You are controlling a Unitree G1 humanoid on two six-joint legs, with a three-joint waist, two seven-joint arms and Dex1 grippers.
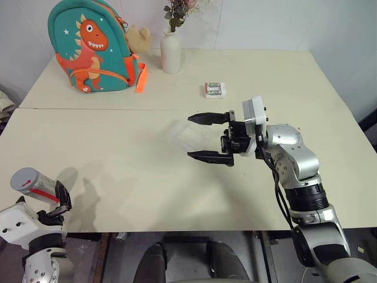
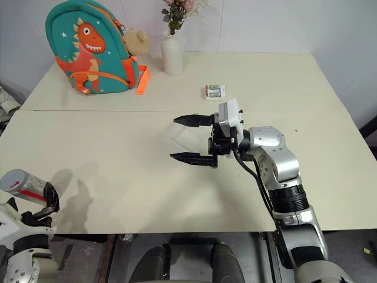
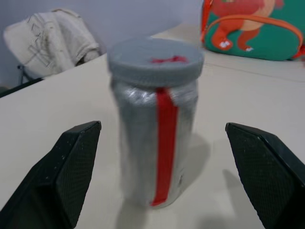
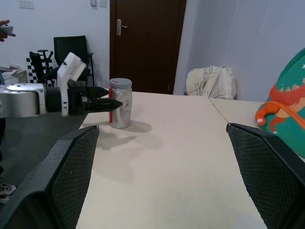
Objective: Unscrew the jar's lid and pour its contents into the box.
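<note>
The jar [image 1: 30,181] stands upright at the table's near left corner, silvery with a red stripe down its side. Its grey lid [image 3: 155,59], marked red on top, sits on its mouth. My left gripper [image 4: 113,97] is open, one finger [image 3: 71,167] on either side of the jar, neither touching it. The silvery wall hides the contents. Mid-table lies the box [image 1: 179,132], a faint clear tray. My right gripper [image 1: 189,137] hovers over it, pointing left, open and empty.
A dinosaur backpack [image 1: 91,47] and a white vase [image 1: 171,52] stand at the table's far side, a small battery pack [image 1: 215,89] behind the right gripper. The jar is close to the table's left and front edges. A person's hand [image 4: 4,26] shows far off.
</note>
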